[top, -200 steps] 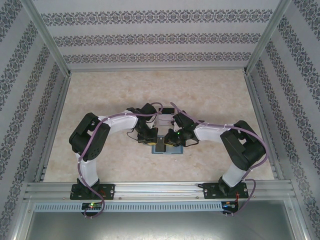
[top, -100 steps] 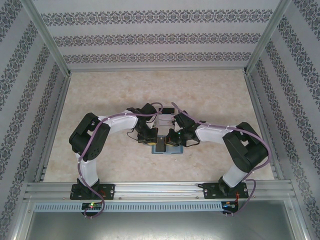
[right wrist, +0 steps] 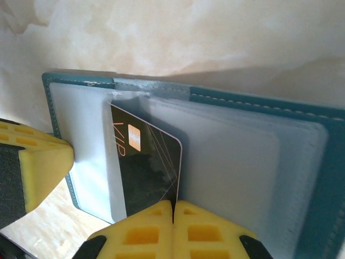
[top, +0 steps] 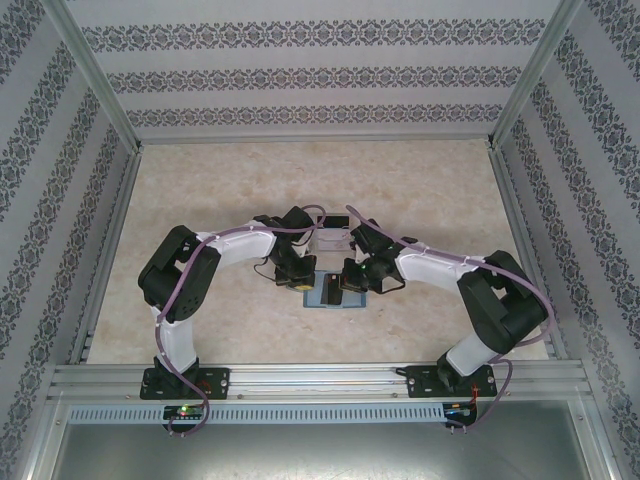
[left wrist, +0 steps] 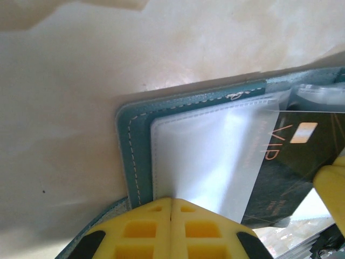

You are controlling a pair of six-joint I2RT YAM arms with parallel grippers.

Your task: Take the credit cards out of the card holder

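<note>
- You are working on the holder (right wrist: 334, 178), which is lying open on the tabletop (top: 200, 190), about midway along it and nearer its near edge than its far one.
- Your left end effector (left wrist: 171, 208) is clenching shut on the outer edge of the holder's left page. A clear sleeve (left wrist: 199, 151) is running into the seam between its fingers, so it appears to be anchoring the holder.
- Your right end effector (right wrist: 173, 209) is clenching on a corner of the black card (right wrist: 145, 162), which is sitting tilted and partly out of its sleeve.
- You are risking a slip. The grip is taking just a corner of a thin, slick card, so a fast pull could be letting it slide free.
- You are risking dragging the whole holder if the sleeve is gripping the card harder than the left end effector is holding the page. The holder looks light and the tabletop smooth.
- You may be pinching sleeve film along with the card. I cannot tell from either wrist view, and if so a pull would be stretching or tearing the plastic.
- The two end effectors are working close together, so a pull toward the left one could be causing a collision.
- I cannot tell whether the pale sleeves on the right page are hiding more cards.
</note>
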